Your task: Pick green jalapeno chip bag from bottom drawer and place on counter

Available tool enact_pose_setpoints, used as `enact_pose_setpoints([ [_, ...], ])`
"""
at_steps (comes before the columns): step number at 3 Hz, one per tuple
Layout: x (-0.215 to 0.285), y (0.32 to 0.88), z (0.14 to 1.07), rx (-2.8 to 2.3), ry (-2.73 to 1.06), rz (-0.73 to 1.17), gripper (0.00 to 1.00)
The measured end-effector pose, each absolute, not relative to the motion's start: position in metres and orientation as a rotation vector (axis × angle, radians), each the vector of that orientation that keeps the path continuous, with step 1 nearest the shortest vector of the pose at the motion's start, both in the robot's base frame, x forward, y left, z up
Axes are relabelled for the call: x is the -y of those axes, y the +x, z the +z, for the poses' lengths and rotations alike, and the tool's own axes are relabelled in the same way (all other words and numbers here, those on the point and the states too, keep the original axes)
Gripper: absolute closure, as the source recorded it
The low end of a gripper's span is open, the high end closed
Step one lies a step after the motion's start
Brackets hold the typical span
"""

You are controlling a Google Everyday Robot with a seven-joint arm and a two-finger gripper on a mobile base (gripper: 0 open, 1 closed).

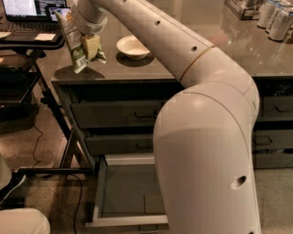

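- Camera view: the gripper (93, 48) sits over the left front corner of the counter (215, 57), at the end of the big white arm (183, 68) that reaches in from the lower right.
- Its fingers are pressed together on the green jalapeno chip bag (72, 41), pinching it along its right side.
- The bag hangs upright, slightly tilted, just above the counter's left edge; whether its lower tip touches the top cannot be told.
- A white bowl (132, 46) stands on the counter to the right of the bag, apart from it.
- The bottom drawer (123, 201) is pulled out, and the two drawers above it are closed.
- A laptop (29, 9) rests on the black side table (32, 40) to the left.
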State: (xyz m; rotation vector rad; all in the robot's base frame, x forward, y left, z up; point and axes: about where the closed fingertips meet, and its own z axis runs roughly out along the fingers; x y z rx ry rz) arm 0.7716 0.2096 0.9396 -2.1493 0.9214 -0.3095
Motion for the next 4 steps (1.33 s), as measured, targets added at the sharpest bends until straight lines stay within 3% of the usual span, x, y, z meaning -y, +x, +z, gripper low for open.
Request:
enact_pose_setpoints([
  [2, -0.19, 0.794, 0.922, -0.888, -2.057, -0.317, 1.0],
  [4, -0.173, 0.804, 0.91, -0.853, -2.077, -0.248, 0.58],
])
